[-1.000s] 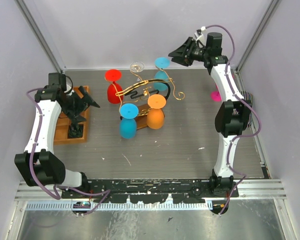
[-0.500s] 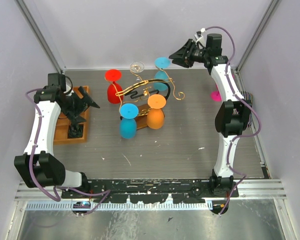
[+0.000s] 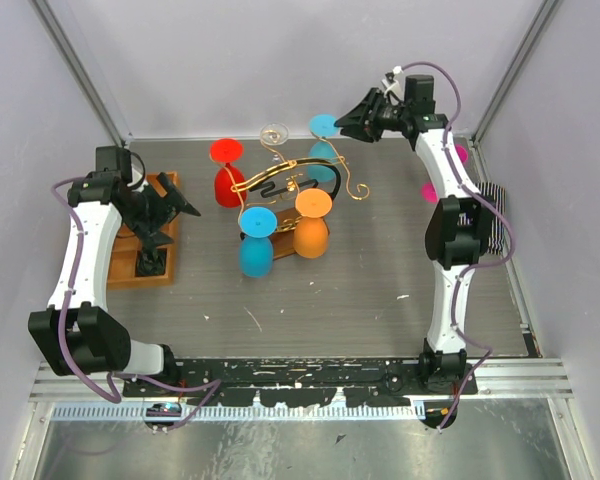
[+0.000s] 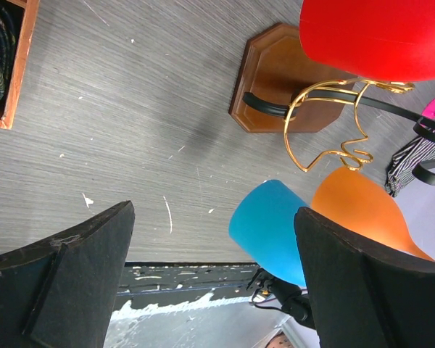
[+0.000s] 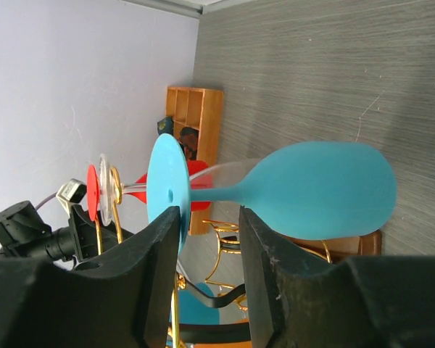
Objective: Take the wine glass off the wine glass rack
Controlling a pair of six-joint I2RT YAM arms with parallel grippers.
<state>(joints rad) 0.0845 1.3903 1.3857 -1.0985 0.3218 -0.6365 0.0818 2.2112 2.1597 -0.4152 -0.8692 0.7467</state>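
Note:
The wine glass rack (image 3: 290, 185) stands mid-table, gold wire over a black bar and a wooden base (image 4: 275, 80). Several glasses hang from it upside down: red (image 3: 227, 180), clear (image 3: 274, 133), teal (image 3: 324, 128), blue (image 3: 256, 250) and orange (image 3: 311, 232). My right gripper (image 3: 348, 120) is at the rack's far right, beside the teal wine glass (image 5: 319, 190). Its jaws are open and narrow, with the teal stem just past the fingertips (image 5: 167, 221), between foot disc and bowl. My left gripper (image 3: 180, 206) hangs wide open and empty at the left, over the tray.
An orange-brown compartment tray (image 3: 167, 181) with dark items lies at the left under the left arm. A pink object (image 3: 432, 188) sits at the right wall behind the right arm. The enclosure walls stand close behind the rack.
My right gripper has moved down to the teal glass's foot, and its jaws have narrowed a little. The left arm and the glasses have not moved.

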